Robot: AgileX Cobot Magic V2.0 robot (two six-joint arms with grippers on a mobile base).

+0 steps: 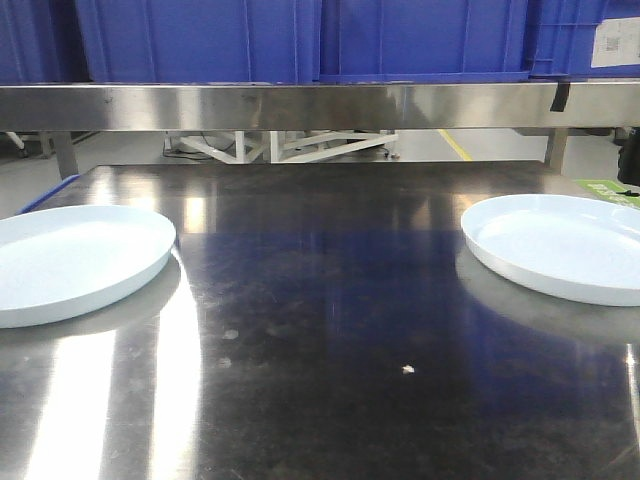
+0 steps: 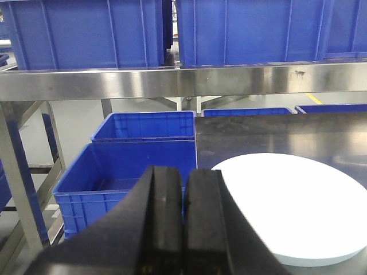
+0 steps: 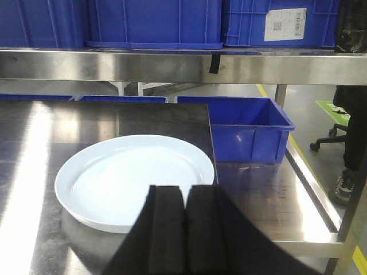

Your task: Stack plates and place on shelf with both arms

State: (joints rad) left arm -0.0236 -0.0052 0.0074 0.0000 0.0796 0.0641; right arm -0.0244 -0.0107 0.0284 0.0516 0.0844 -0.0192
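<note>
1. The 2 plates lie well apart on the table (image 1: 330,330), below the shelf (image 1: 300,105): left plate (image 1: 70,260), right plate (image 1: 565,245).
2. The left gripper (image 2: 184,179) and right gripper (image 3: 184,197) show fingers pressed together, holding nothing.
3. I'd spread 1 gripper, pinch the near rim, and lift level.

A warehouse or factory floor — steel shelf (image 1: 300,106), blue plastic crates (image 1: 200,40)

The plates (image 1: 70,262) are pale bluish-white, crates (image 1: 420,40) blue, tabletop (image 1: 330,330) dark grey.
</note>
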